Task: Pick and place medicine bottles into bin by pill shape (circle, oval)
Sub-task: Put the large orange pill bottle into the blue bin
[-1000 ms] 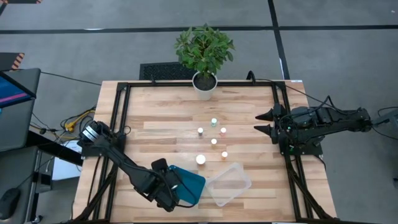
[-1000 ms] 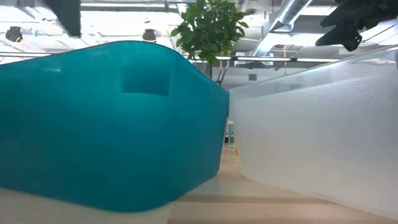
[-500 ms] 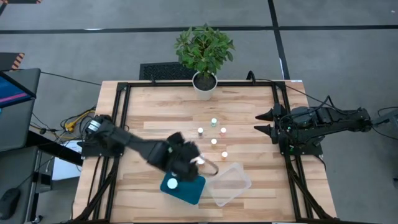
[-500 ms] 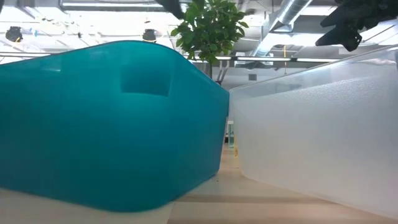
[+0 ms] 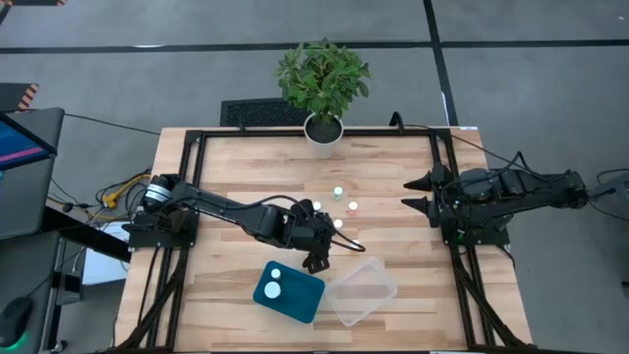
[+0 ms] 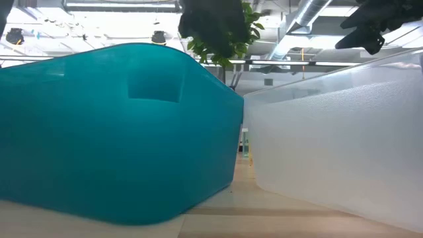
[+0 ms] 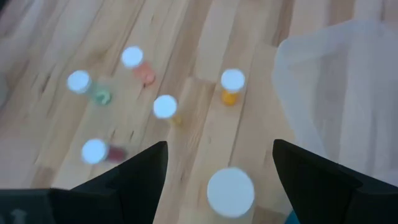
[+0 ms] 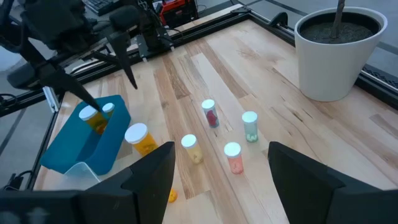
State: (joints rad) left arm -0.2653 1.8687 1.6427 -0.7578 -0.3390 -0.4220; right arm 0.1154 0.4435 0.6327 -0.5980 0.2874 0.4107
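My left gripper [image 5: 322,254] hangs open above a wide white-capped bottle [image 7: 230,191], which stands on the table between its fingers in the left wrist view; the fingers touch nothing. The wide bottle's orange body shows in the right wrist view [image 8: 142,139]. Several small white-capped bottles stand upright beyond it: orange [image 7: 231,84], yellowish [image 7: 165,107], pinkish [image 7: 132,59], greenish [image 7: 79,82], reddish [image 7: 94,151]. Two bottles [image 5: 274,283] lie in the teal bin [image 5: 305,298]. My right gripper [image 5: 409,194] waits open at the table's right edge.
A clear plastic bin [image 5: 362,288] sits right of the teal bin, close to my left gripper. A potted plant [image 5: 322,84] stands at the far edge. Black frame rails [image 5: 192,197] run along the table's sides. Bare wood lies left of the bottles.
My left gripper has risen from over the teal bin and swung toward the far right, ending above the wide bottle near the clear bin. The two bottles in the teal bin now show uncovered. My right arm has kept still.
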